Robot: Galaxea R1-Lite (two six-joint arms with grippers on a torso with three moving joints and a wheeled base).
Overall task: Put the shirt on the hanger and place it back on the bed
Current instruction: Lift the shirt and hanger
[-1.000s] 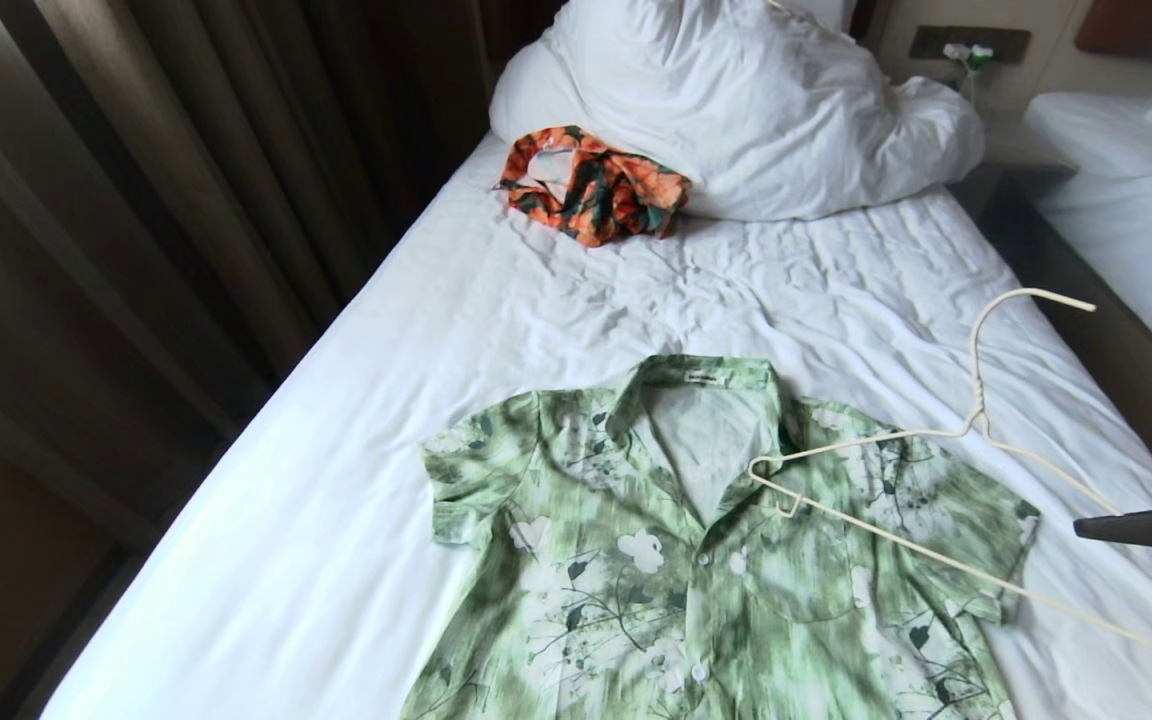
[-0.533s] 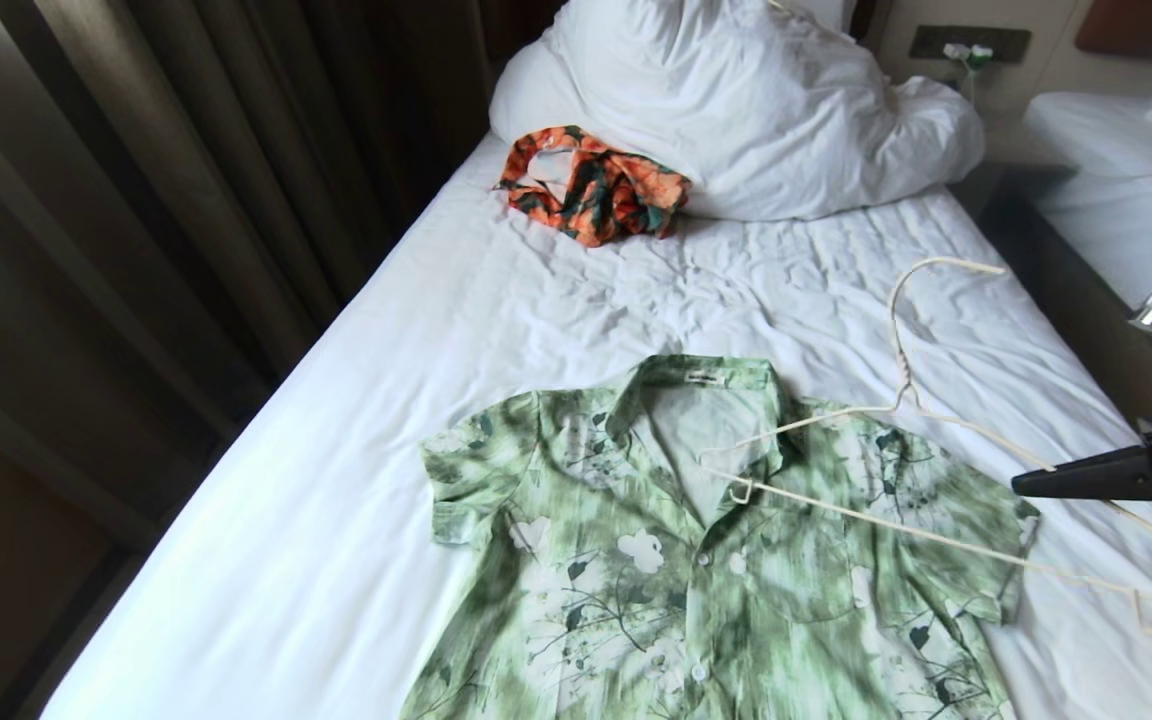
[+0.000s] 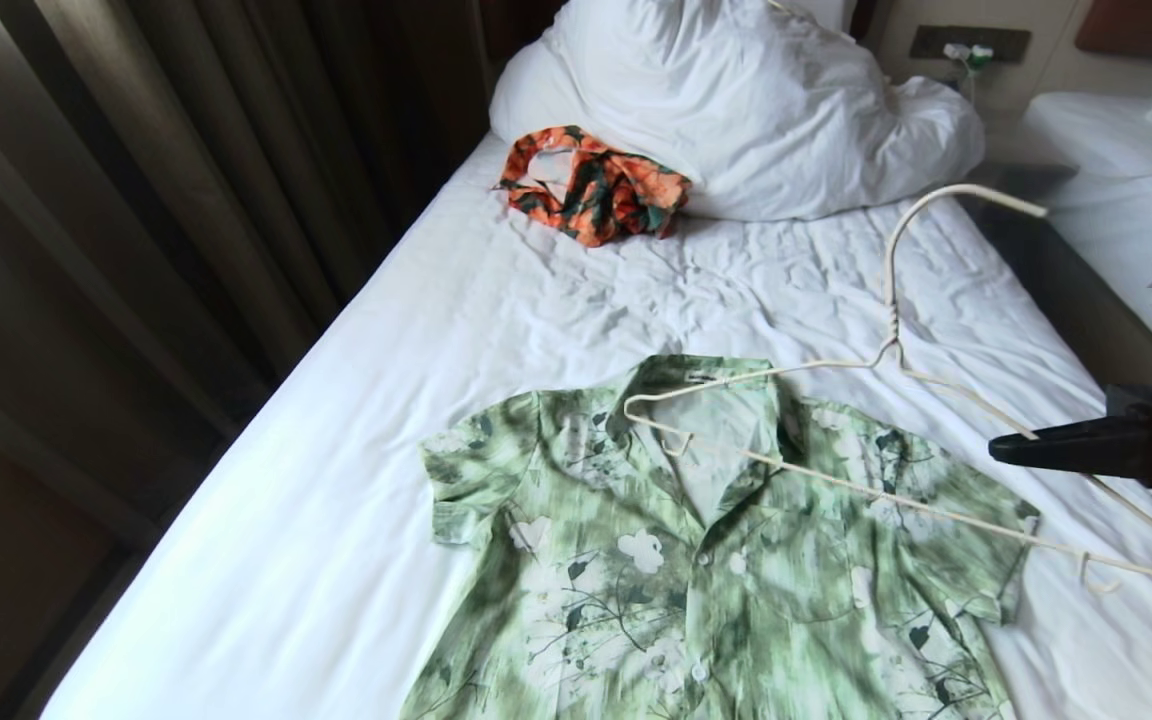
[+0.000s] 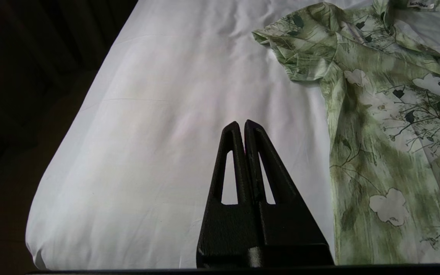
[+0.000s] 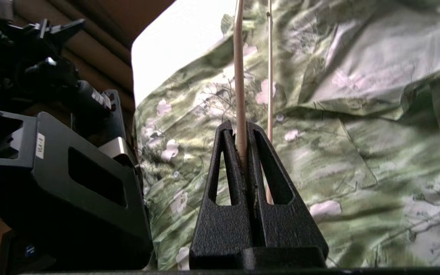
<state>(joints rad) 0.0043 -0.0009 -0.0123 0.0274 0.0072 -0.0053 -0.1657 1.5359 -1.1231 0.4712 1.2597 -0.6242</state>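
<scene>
The light green floral shirt (image 3: 636, 570) lies flat, collar up, on the white sheet of the bed (image 3: 386, 480). Above it tilts the cream wire hanger (image 3: 893, 335), one end over the collar and the hook raised toward the duvet. My right gripper (image 3: 1001, 450) reaches in from the right edge, above the shirt's right sleeve, and is shut on the hanger's wire (image 5: 239, 76); its jaws (image 5: 240, 128) pinch the wire over the sheet, just past the sleeve's edge. My left gripper (image 4: 241, 124) is shut on nothing over bare sheet, beside the shirt's left sleeve (image 4: 304, 57).
A crumpled orange-and-green garment (image 3: 591, 185) lies by the bulky white duvet (image 3: 766, 110) at the head of the bed. Dark curtains (image 3: 136, 200) run along the left side. A second bed (image 3: 1126, 200) stands to the right across a dark gap (image 3: 1066, 270).
My right gripper has come further in from the right edge with the hanger. The hanger's free end moved left from the shirt's chest to over the collar, and its hook rose.
</scene>
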